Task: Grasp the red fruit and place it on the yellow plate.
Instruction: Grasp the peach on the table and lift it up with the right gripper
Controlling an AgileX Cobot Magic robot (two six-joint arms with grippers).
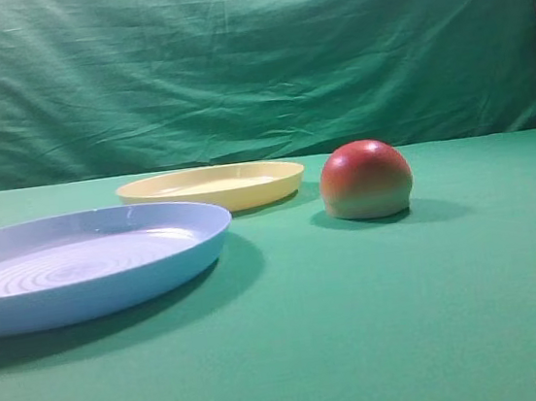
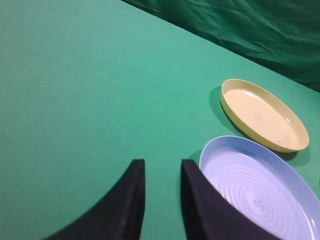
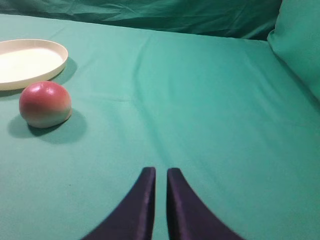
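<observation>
The red fruit (image 1: pixel 365 180) rests dome-up on the green cloth, just right of the yellow plate (image 1: pixel 248 196) and apart from it. The right wrist view has the fruit (image 3: pixel 45 104) at far left, with the plate (image 3: pixel 27 62) behind it. My right gripper (image 3: pixel 161 171) hovers over bare cloth well to the fruit's right, its fingers nearly touching and holding nothing. My left gripper (image 2: pixel 162 162) is open and empty beside the blue plate's near rim; the yellow plate (image 2: pixel 262 112) lies farther off. Neither gripper shows in the exterior view.
A larger light blue plate (image 1: pixel 92 281) with concentric ridges sits front left, also in the left wrist view (image 2: pixel 260 185). A green backdrop curtain (image 1: pixel 250 56) hangs behind the table. A green fabric fold (image 3: pixel 300 45) rises at the right.
</observation>
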